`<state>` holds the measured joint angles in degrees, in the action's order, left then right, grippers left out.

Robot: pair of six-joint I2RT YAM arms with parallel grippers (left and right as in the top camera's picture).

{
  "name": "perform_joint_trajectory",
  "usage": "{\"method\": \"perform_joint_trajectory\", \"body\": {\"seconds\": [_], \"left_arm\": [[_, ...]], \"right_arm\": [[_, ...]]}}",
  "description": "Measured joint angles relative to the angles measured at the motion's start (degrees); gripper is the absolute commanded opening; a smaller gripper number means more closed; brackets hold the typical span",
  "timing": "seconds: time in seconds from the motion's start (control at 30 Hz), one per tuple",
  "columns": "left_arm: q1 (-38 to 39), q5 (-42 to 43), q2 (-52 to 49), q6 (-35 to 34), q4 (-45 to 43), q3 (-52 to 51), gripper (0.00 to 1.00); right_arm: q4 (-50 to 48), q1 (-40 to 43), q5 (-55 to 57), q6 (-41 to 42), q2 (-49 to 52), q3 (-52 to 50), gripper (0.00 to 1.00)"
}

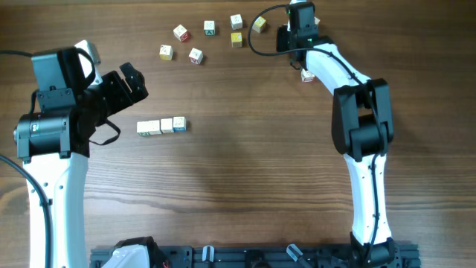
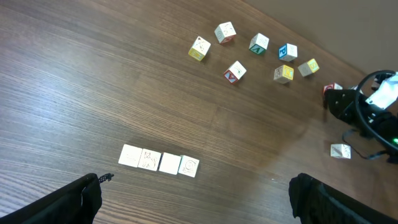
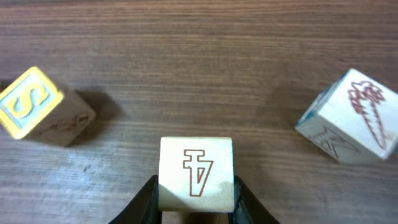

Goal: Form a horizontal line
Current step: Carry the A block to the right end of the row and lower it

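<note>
Here, right pincer point(image 3: 196, 202): we see it clamped on a red-marked white cube point(image 3: 196, 167).
Left pincer point(image 1: 131, 82): wide, holding nothing.
Line point(image 1: 161, 126): four cubes touching on the desk point(image 1: 245, 171).

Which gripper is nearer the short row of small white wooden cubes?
Left. The left gripper hangs beyond the row of white cubes; the right gripper is far right, clamping a loose white cube.

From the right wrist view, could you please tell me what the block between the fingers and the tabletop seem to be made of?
Block with red line drawing: probably pale unpainted wood, matte, with faint grain and softened edges; the drawing looks printed or stamped.
Tabletop: dark brown wood grain with a low sheen; whether it is solid wood or laminate, I cannot tell.
</note>
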<state>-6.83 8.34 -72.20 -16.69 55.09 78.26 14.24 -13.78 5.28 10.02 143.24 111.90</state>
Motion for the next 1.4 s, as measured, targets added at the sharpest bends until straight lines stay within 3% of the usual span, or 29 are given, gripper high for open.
{"method": "perform_joint_trajectory", "body": {"seconds": [0.3,0.57,0.77,1.0,1.23,1.4], "left_arm": [[0.0,0.0,0.0,0.0,0.0,0.0,1.0],[0.0,0.0,0.0,0.0,0.0,0.0,1.0],[0.0,0.0,0.0,0.0,0.0,0.0,1.0],[0.0,0.0,0.0,0.0,0.0,0.0,1.0],[0.0,0.0,0.0,0.0,0.0,0.0,1.0],[0.0,0.0,0.0,0.0,0.0,0.0,1.0]], "right_arm": [[11.9,0.0,-2.9,0.2,-9.6,0.0,0.14],[28.7,-0.5,-16.9,3.9,-17.9,0.1,0.12],[37.5,-3.7,-24.7,8.7,-18.1,-0.9,0.11],[37.0,-14.1,-26.1,12.8,-18.1,-4.3,0.12],[25.5,-25.8,-20.1,18.5,-18.1,-12.8,0.13],[19.0,-27.3,-17.6,20.5,-18.1,-17.6,0.13]]}}
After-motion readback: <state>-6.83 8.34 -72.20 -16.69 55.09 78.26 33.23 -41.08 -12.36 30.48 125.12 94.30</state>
